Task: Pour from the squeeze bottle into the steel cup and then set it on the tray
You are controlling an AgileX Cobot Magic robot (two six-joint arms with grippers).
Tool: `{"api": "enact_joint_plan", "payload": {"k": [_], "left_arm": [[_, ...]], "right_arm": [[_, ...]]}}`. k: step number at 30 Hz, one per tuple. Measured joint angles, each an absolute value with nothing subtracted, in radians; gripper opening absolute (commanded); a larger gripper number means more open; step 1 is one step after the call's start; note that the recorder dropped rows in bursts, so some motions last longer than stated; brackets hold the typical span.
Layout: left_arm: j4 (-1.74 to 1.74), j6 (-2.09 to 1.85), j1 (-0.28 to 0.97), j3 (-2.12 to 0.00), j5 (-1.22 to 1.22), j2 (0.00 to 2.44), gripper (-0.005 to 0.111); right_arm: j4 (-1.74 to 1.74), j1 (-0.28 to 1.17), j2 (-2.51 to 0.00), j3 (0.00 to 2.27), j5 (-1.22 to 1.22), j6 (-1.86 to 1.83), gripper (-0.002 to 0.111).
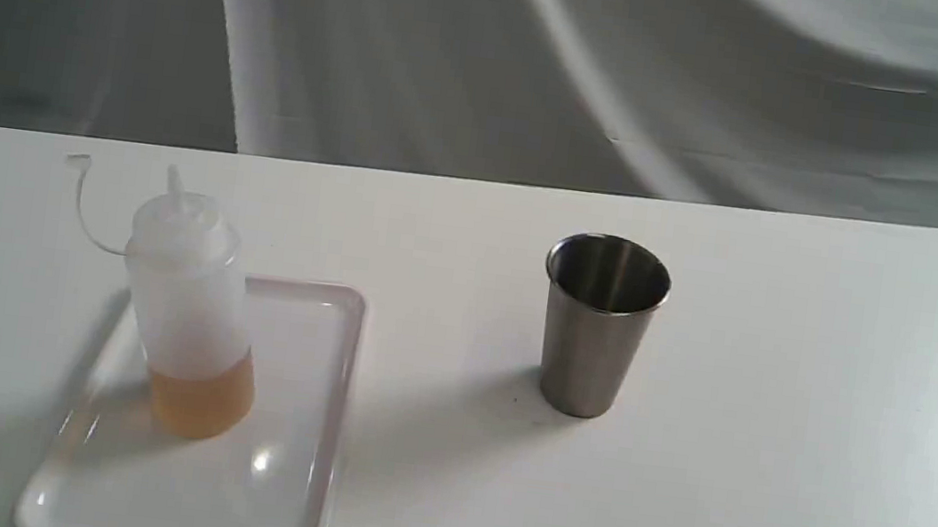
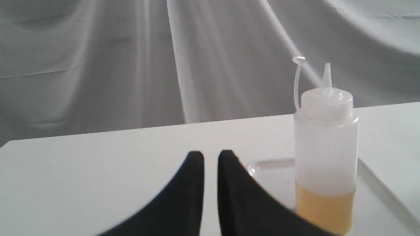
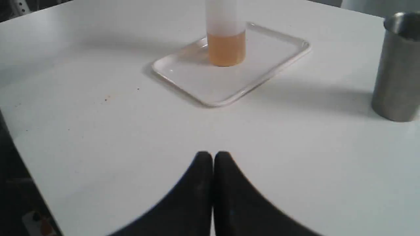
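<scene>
left gripper (image 2: 211, 156): black fingers nearly together, only a thin slit between the tips, nothing in it, hanging over bare desk (image 1: 771, 426) just beside the tray's (image 1: 328, 425) corner, clear of the squeeze bottle (image 1: 190, 310); right gripper (image 3: 213, 157): fingers pressed fully together, empty, well above bare desk, well apart from tray, bottle and steel cup (image 1: 599, 333) alike; bottle stands upright on the tray, in the tray's far-left corner as the exterior view has it, its base inside the rim; nozzle (image 1: 175, 183) points up and is uncapped, with the cap strap (image 1: 83, 203) curling out and up from the bottle's neck towards the desk's left side, the small cap at its end; amber liquid (image 1: 201, 401) fills only the bottom part of the bottle, the rest of the body is cloudy white; tray lies flat on the left half of the desk with its long side running from the far edge towards the camera, and its near end is cut off by the exterior view – glossy, glare spots on its floor; cup stands upright on bare desk to the right of the tray, well apart from it, about mid-desk and closer to the far edge than the tray's middle is; mouth up, dark inside, contents not readable; grey draped cloth (image 1: 459, 56) hangs behind the desk's far edge
</scene>
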State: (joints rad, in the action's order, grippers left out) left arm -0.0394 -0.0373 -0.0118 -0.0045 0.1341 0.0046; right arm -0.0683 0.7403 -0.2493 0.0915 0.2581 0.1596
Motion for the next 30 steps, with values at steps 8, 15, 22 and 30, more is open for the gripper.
{"api": "enact_joint_plan", "payload": {"k": [8, 15, 22, 30], "left_arm": [[-0.039, -0.037, -0.012, -0.004, 0.134, 0.005, 0.008], [-0.039, -0.037, -0.012, -0.004, 0.134, 0.005, 0.008], [-0.039, -0.037, -0.012, -0.004, 0.134, 0.005, 0.008], [-0.039, -0.037, -0.012, -0.004, 0.134, 0.005, 0.008]], "right_arm": [[-0.015, 0.651, -0.123, 0.004, 0.274, 0.16, 0.0], [-0.012, 0.539, -0.012, 0.004, 0.276, 0.16, 0.0], [-0.012, 0.412, -0.005, 0.004, 0.323, 0.16, 0.0], [-0.012, 0.26, -0.005, 0.004, 0.327, 0.16, 0.0]]}}
